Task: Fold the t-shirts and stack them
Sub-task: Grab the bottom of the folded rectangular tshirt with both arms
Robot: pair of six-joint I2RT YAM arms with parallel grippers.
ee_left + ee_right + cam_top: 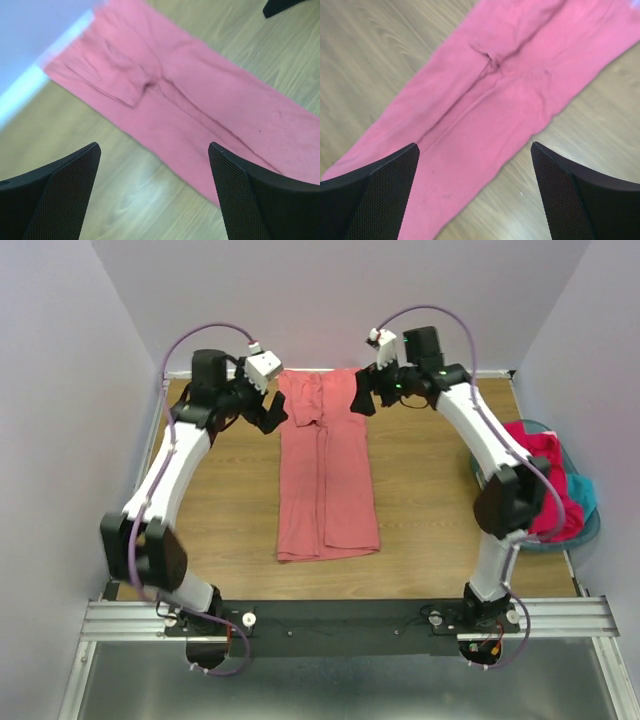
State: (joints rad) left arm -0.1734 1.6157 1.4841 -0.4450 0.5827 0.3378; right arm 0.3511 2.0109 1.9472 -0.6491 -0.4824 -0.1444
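pink t-shirt (pixel 327 480) everywhere, basket (pixel 588 530) overhead only

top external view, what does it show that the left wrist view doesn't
Only the top external: the left arm and right arm, the whole salmon-pink t-shirt folded into a long strip, and the teal basket at the right edge holding a magenta-red shirt and a teal shirt. Only the left wrist: the left fingers close up, spread wide with nothing between them, and fine creases at the folded-in sleeve. Both: the salmon-pink t-shirt lying flat on the wooden table.
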